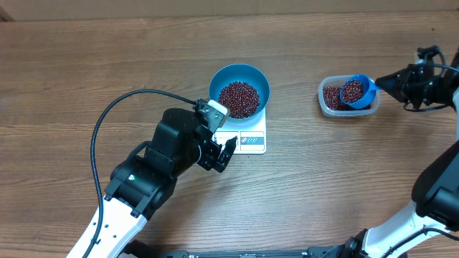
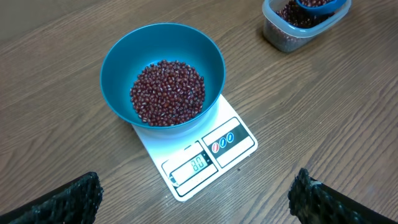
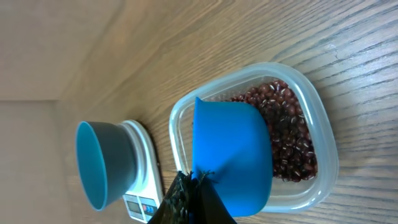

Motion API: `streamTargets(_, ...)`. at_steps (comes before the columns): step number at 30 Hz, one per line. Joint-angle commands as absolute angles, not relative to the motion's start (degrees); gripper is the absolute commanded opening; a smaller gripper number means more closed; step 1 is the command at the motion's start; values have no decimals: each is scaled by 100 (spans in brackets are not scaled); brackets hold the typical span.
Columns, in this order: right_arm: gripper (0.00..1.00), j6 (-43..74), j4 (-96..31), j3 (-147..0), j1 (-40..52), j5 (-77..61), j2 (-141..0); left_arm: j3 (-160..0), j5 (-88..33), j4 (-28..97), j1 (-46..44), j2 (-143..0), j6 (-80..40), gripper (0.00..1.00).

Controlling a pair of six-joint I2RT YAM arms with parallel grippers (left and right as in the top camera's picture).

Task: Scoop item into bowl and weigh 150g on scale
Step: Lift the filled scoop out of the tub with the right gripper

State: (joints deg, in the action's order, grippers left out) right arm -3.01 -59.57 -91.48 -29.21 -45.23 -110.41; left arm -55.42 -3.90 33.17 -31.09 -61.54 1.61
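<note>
Right gripper (image 1: 392, 81) is clamped on the handle of a smooth blue plastic scoop (image 1: 356, 91). It's loaded, over the clear tub (image 1: 328, 107) well right of the scale (image 1: 251, 141), handle pointing away from it. Left gripper (image 1: 222, 154) looks wide open to me, by the scale's display edge. Small dark beans (image 1: 239, 99) heap in the round bowl (image 1: 221, 79) on the scale.

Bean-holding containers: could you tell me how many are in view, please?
3: the blue bowl on the scale, the clear tub at the right, and the blue scoop held by the right gripper at the tub. None seems hidden.
</note>
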Motion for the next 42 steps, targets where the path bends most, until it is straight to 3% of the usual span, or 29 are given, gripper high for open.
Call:
streamTargets(1, 4, -355, -5931, -9190, -3085, -5190, -10973, -5511, -412, 3312, -3098, -6176, 106, 100)
streamTargets(21, 4, -458, -6064, -9190, -3190, -7234, -10971, -5511, -410, 3301, -3098, -6176, 106, 100)
streamTargets(31, 4, -440, -6302, -9190, -2980, -7303, -10971, -5511, -410, 3271, -3098, -6176, 106, 100)
streamTargets(42, 4, -458, -6180, -9198, -2088, -7301, -10875, -5511, -410, 3271, -3098, -6176, 108, 100)
